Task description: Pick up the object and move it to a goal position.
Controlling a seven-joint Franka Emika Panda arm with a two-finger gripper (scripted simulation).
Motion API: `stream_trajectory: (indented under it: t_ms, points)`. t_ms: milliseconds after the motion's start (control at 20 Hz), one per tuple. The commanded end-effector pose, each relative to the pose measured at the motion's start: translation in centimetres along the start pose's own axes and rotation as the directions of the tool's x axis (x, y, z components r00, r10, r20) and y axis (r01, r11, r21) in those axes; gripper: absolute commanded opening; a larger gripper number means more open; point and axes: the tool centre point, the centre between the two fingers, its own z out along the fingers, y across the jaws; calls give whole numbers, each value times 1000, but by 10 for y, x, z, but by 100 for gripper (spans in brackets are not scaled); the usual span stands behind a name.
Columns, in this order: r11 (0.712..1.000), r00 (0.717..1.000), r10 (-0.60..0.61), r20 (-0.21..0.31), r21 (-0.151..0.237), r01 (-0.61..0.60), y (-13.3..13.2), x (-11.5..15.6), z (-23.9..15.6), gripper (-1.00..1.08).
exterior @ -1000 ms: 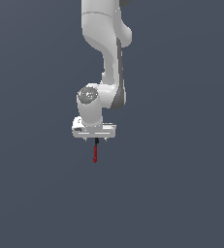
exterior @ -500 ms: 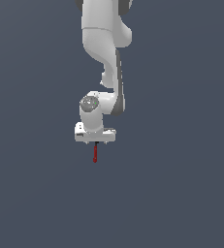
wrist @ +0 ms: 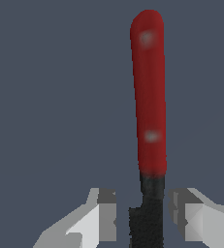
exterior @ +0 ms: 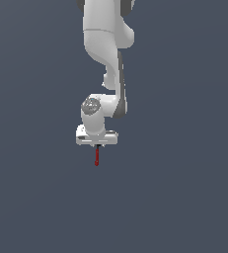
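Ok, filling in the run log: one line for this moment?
gripper: around stick's black end, gaps beside it | stick: red end lying on the surface | grip: unclear

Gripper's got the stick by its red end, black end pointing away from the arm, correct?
Reversed. The wrist view shows the black end of the stick sitting between the fingers of the gripper, and the red end pointing away from the arm.

Red stick (exterior: pixel 96 157), black end nearest the arm, lies flat.

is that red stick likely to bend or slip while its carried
Probably stiff: the stick lies dead straight below the pincer. It looks light, being far thinner than the pincer. Slipping seems possible: its rounded, glossy body is held only by its short black end.
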Motion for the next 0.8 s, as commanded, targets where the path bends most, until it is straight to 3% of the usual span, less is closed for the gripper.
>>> stream_trajectory:
  t_ms: [0,400,750]
  points:
    - [1000,1000,-1,-1,0,1,0,1,2,-100]
    - [1000,1000,0,0,0,0,1,0,-10,-100]
    - [1000,1000,0,0,0,0,7,1,-48,-100]
